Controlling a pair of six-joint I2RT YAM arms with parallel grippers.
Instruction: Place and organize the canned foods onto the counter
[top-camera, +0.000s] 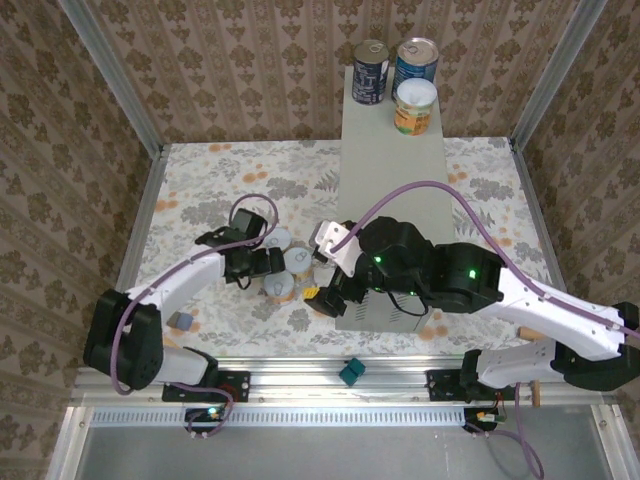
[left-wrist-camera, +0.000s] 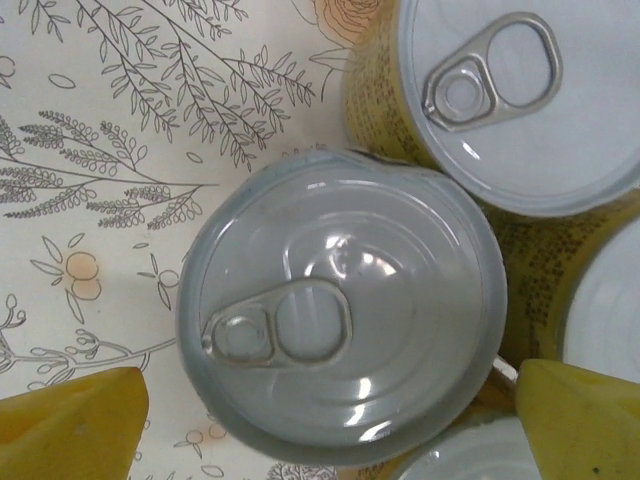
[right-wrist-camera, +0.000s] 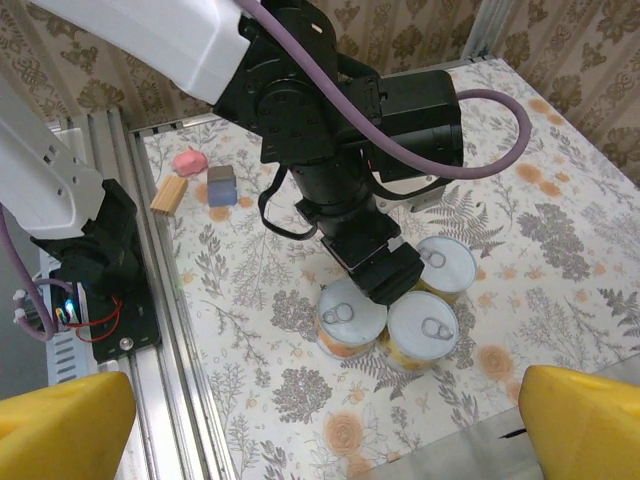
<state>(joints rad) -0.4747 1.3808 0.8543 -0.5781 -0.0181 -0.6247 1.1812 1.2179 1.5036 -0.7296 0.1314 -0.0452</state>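
Note:
Several short cans with white lids stand bunched on the floral floor. My left gripper (left-wrist-camera: 325, 430) hangs right over one of them (left-wrist-camera: 340, 310), its yellow fingertips (left-wrist-camera: 70, 420) on either side of the rim, with a gap showing on the left. Beside it stand other cans (left-wrist-camera: 520, 100) (left-wrist-camera: 610, 310). From above, the left gripper (top-camera: 255, 262) sits on the cluster (top-camera: 298, 258). The grey counter (top-camera: 390, 190) carries two blue cans (top-camera: 370, 70) (top-camera: 415, 62) and a yellow can (top-camera: 414, 105) at its far end. My right gripper (right-wrist-camera: 320, 430) is open and empty above the floor near the counter's front left corner.
Small blocks lie near the left front: a pink piece (right-wrist-camera: 186, 160), a wooden block (right-wrist-camera: 168, 195) and a grey-blue cube (right-wrist-camera: 221, 185). A teal block (top-camera: 351, 372) sits on the aluminium rail at the near edge. Patterned walls close in three sides.

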